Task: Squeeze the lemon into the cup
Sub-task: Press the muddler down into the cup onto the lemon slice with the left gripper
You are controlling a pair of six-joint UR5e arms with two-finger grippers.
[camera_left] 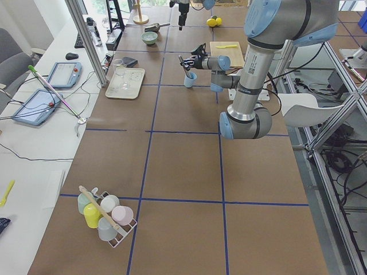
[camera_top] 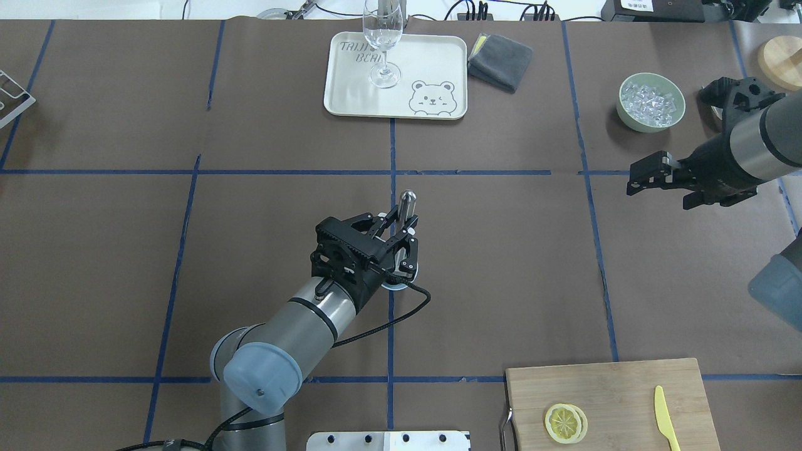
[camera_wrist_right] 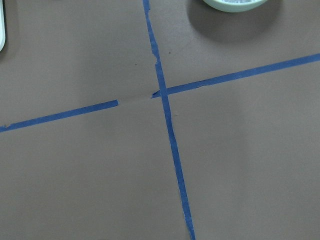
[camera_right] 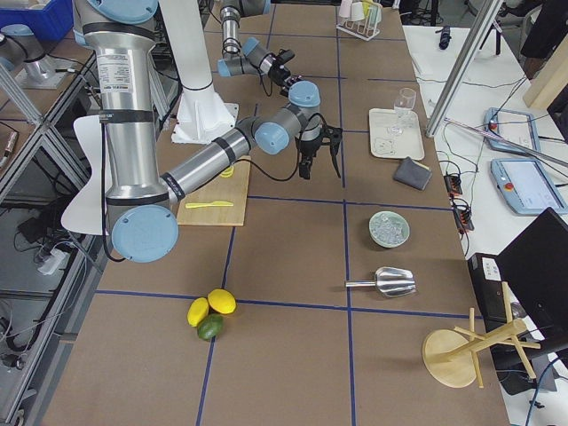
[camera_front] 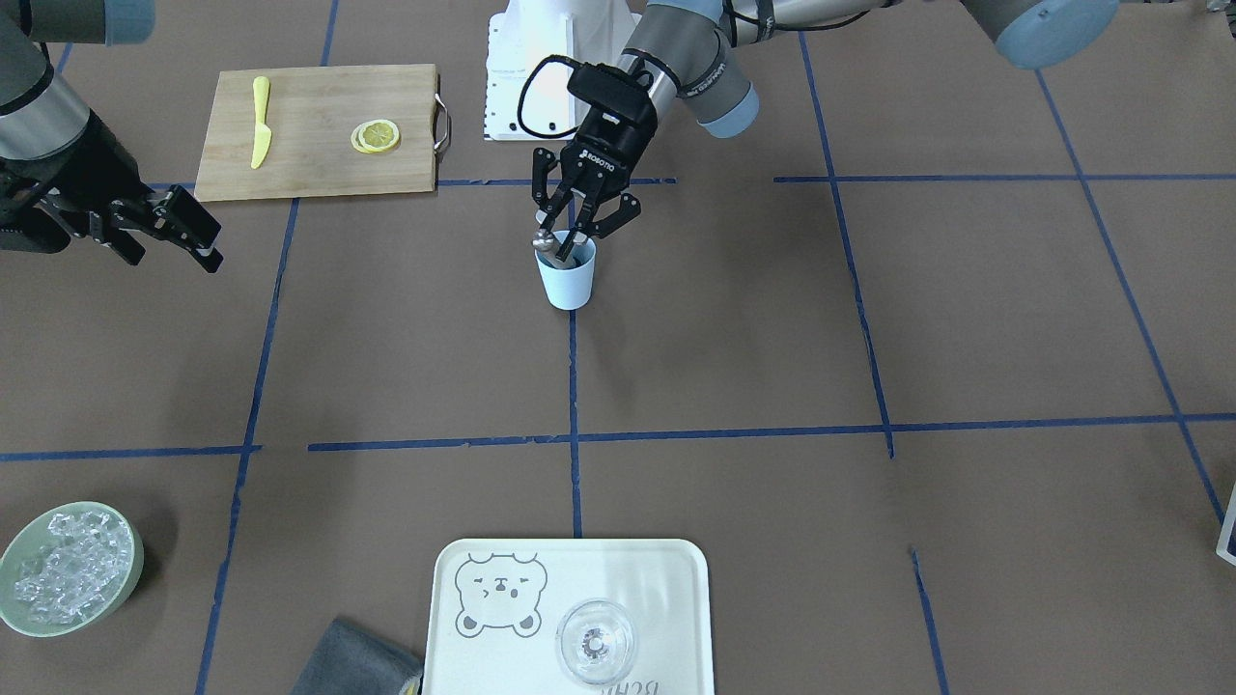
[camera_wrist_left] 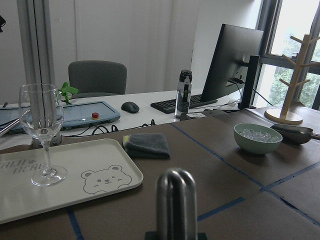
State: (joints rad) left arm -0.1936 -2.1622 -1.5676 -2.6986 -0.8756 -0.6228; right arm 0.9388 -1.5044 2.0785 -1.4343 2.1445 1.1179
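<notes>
The light-blue cup point(camera_front: 568, 278) stands at the table's middle on a blue tape line. My left gripper point(camera_front: 566, 243) is right above it, shut on a silver metal rod point(camera_top: 407, 202) whose lower end is inside the cup. In the overhead view the gripper point(camera_top: 398, 237) hides nearly all of the cup. The rod's rounded top point(camera_wrist_left: 176, 197) fills the lower left wrist view. The lemon point(camera_front: 376, 136) lies as round slices on the wooden cutting board point(camera_front: 319, 97), also seen from overhead point(camera_top: 565, 423). My right gripper point(camera_front: 164, 230) is open and empty, hovering far from both.
A yellow knife point(camera_front: 260, 121) lies on the board. A white bear tray point(camera_top: 438, 62) with a clear wine glass point(camera_top: 382, 37), a grey cloth point(camera_top: 501, 56) and a pale green bowl of ice point(camera_top: 651, 101) are at the table's far side.
</notes>
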